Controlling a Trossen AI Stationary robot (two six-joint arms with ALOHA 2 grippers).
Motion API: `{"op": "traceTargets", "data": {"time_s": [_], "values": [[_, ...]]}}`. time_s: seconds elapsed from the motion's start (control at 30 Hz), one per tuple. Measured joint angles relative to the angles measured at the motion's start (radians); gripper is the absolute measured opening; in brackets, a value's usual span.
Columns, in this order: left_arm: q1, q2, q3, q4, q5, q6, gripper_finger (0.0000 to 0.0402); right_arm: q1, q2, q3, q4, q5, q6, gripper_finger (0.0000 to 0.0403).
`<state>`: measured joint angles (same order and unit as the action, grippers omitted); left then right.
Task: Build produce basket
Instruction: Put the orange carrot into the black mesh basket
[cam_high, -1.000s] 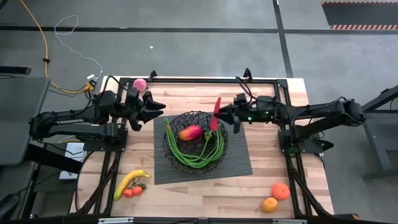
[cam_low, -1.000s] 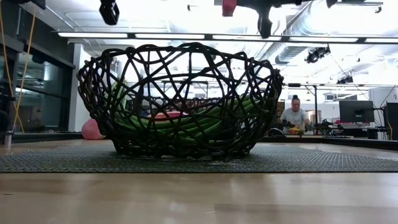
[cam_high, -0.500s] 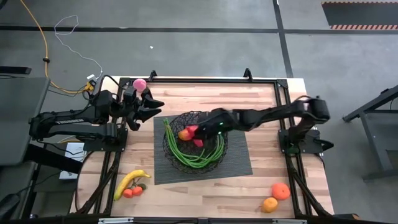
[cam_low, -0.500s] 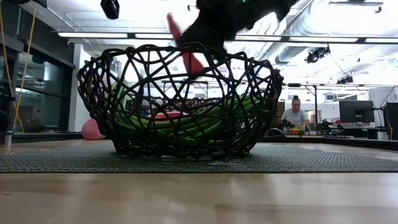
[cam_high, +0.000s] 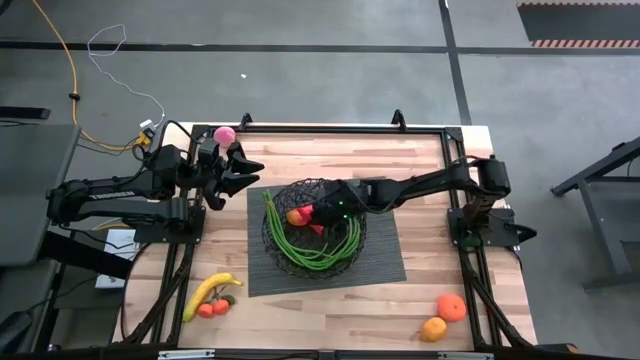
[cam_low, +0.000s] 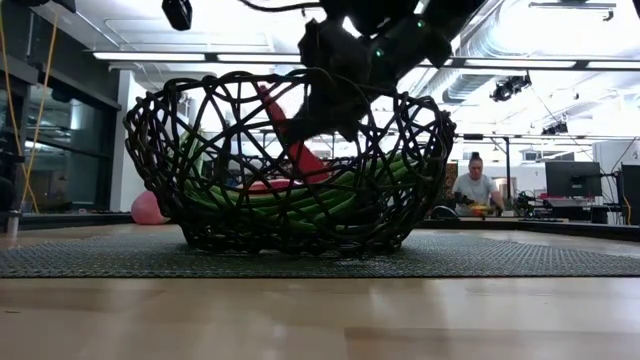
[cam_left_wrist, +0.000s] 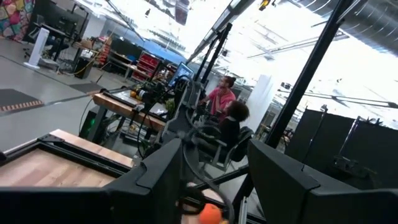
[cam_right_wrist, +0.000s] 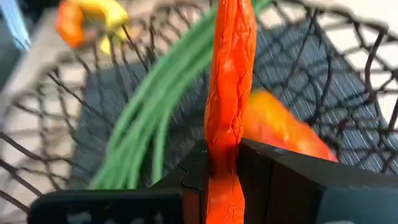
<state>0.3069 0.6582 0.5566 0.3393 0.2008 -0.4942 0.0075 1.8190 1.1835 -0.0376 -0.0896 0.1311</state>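
Placement of the chili. The right gripper (cam_high: 318, 212) was inside the basket (cam_high: 345, 190), its fingers pinching a red chili (cam_right_wrist: 229, 93) near one end; in the right wrist view the rest of the chili ran straight out past the fingertips. In the low view the chili (cam_low: 290, 140) hung slanted below the basket rim, its lower end close above the beans (cam_low: 300, 205), though contact could not be judged. The mango (cam_high: 297, 215) lay in the basket just beside the gripper, and the beans (cam_high: 300, 255) curved along the basket's wall and floor.

The step in hand appeared to be the release of the chili. To do it well, the gripper would best lower until the chili's free end rests on the beans or beside the mango, then part its fingers only enough to let go. That way the chili would settle without bouncing over the rim. The withdrawal should be straight up, clear of the wire lattice, to avoid snagging or dragging the basket across the mat (cam_high: 385, 262).

The left gripper (cam_high: 243, 172) waited over the table's far left part near the pink ball (cam_high: 225, 136), its fingers spread and empty. Banana (cam_high: 205, 292), tomatoes (cam_high: 213, 308) and oranges (cam_high: 444, 315) lay outside the basket, on the table's near side.
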Motion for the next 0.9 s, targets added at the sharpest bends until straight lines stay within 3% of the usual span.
{"op": "traceTargets", "data": {"time_s": [0.4,0.9], "values": [[0.000,0.000,0.000,0.002,-0.002,0.000,0.0172,0.022,0.005,0.000,-0.165,0.028,-0.032,0.0046],[0.000,0.000,0.000,0.000,-0.002,0.027,0.0172,0.031,-0.156,0.000,-0.373,0.032,0.014,0.0046]]}}
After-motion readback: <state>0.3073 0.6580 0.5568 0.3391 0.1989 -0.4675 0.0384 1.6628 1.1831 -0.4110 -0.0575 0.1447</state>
